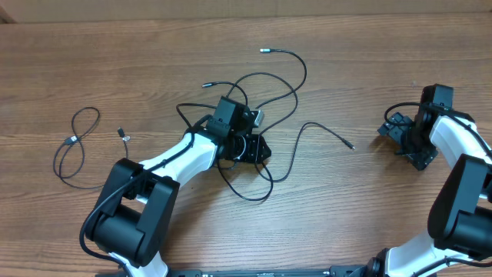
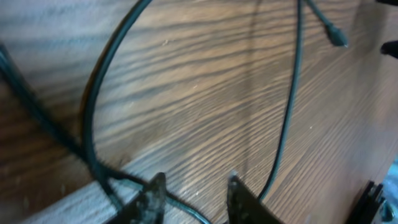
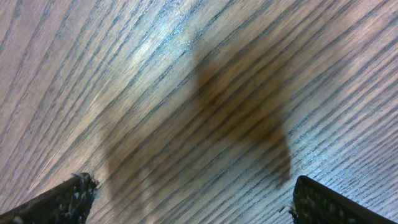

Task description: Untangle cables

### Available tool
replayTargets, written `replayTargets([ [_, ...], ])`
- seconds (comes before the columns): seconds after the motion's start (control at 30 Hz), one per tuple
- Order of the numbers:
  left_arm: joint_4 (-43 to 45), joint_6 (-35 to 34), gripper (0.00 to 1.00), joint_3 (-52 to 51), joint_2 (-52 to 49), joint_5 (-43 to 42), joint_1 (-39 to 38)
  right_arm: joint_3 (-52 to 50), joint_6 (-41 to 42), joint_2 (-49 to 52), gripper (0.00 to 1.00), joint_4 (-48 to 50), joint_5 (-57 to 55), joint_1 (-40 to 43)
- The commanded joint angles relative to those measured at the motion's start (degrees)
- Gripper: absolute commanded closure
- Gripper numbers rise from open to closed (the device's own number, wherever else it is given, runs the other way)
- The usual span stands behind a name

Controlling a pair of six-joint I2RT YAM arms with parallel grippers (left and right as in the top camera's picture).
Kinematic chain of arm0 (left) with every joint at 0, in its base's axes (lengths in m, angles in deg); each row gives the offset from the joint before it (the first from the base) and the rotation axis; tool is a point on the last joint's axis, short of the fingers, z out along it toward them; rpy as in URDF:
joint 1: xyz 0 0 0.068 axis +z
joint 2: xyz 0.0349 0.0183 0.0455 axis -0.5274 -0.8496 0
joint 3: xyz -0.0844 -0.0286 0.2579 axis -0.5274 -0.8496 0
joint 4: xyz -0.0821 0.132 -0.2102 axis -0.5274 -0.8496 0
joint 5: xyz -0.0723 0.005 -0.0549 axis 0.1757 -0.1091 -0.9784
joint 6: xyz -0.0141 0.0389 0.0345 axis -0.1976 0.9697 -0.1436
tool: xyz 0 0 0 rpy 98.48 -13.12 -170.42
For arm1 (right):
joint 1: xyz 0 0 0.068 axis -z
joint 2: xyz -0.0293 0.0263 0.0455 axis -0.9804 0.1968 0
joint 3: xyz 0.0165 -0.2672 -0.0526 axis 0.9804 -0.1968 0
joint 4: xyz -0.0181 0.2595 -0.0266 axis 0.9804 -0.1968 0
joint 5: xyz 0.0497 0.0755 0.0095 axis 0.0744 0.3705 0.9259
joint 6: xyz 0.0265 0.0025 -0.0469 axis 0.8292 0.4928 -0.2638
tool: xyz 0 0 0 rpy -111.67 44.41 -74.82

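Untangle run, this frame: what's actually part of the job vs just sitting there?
In the job:
- tangled cables, centre
- separate cable loop, far left
- left gripper, over the tangle, fingers apart

Not in play:
- right gripper, open over bare wood at the right
- small plug-like piece, too small to identify
- table

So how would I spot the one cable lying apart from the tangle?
Go to the wooden table's left side, beyond the left arm. A thin black cable lies there in a narrow loop, touching no other cord, unlike the mid-table tangle.
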Motion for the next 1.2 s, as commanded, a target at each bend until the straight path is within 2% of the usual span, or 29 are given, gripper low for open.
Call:
replayTargets([
  [0.0,-2.2,-0.8,0.60,1.8,-0.4,1.3,0.4,-0.3,0.4,0.0,0.00,0.3,0.0,0.1],
  [0.2,-8.5,-3.9,0.57,2.1,-0.4,9.8,0.2,-0.3,0.4,0.0,0.00,0.3,0.0,0.1],
  [0.37,-10.2,-3.9,0.53,2.0,-0.4,10.6,0.1,-0.3,0.4,0.0,0.00,0.3,0.0,0.1],
  [0.5,-9.9,-4.7,0.53,1.9,-0.4,11.0,-0.5,-0.3,0.4,0.0,0.00,0.3,0.0,0.1],
  [0.63,-10.2,-10.5,0.62,1.9,-1.1,16.6,-2.1,-0.3,0.4,0.0,0.00,0.3,0.0,0.1],
  [0.87,-9.9,-13.1,0.68,2.0,-4.5,20.9,-4.6,-0.3,0.4,0.0,0.00,0.3,0.0,0.1],
  [1.0,-10.5,-14.2,0.80,2.1,-4.6,21.4,-4.6,-0.3,0.4,0.0,0.00,0.3,0.0,0.1],
  [1.17,-15.3,-15.7,0.83,3.7,-4.6,24.3,-4.6,-0.3,0.4,0.0,0.00,0.3,0.0,0.1],
])
